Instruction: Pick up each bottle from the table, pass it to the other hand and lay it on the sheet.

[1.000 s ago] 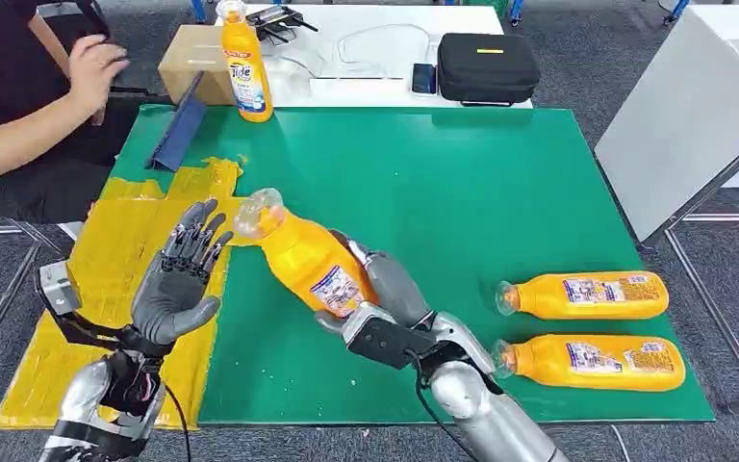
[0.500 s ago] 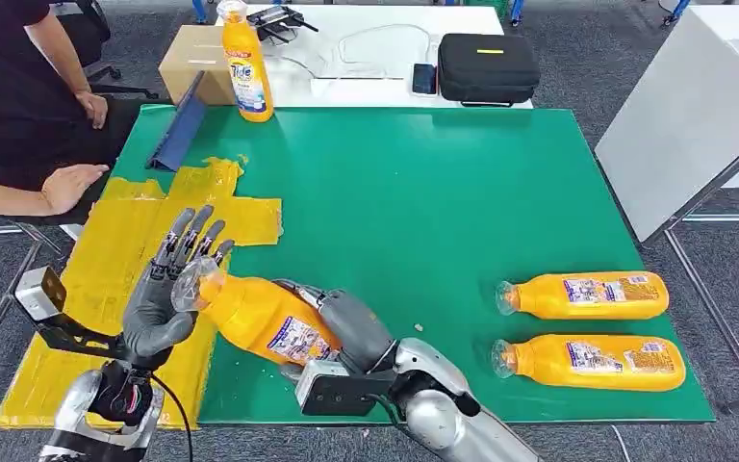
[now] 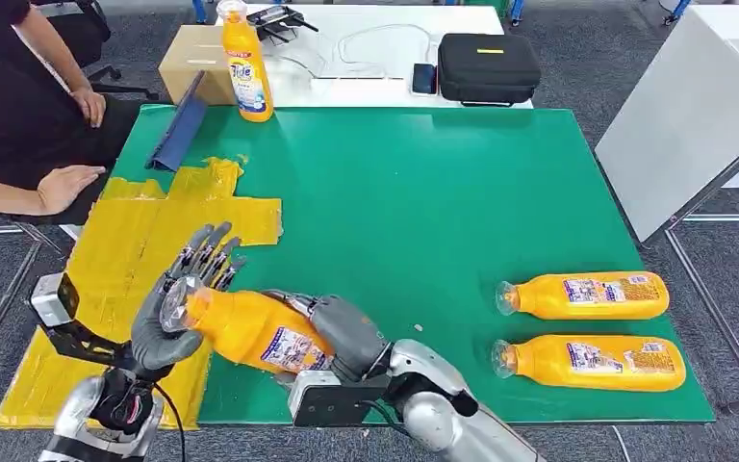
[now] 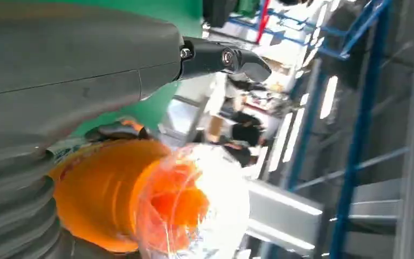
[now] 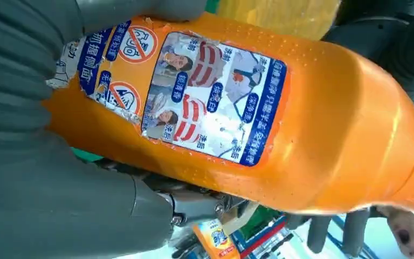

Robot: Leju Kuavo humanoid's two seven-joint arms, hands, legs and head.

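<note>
Green matting covers the table (image 3: 462, 192), with a yellow sheet (image 3: 115, 260) taped at its left. Right hand (image 3: 342, 332) grips the orange bottle (image 3: 255, 327) round its labelled body, cap end nosing into the left hand (image 3: 178, 308), whose fingers are spread wide and not closed on it. It looks rigid, glossy, likely slippery; taking the shoulder below the cap seems safest. An upright bottle (image 3: 243, 67) at the far edge reads "Tide". Two more bottles (image 3: 587, 327) lie at the right, well apart from the hands.
</note>
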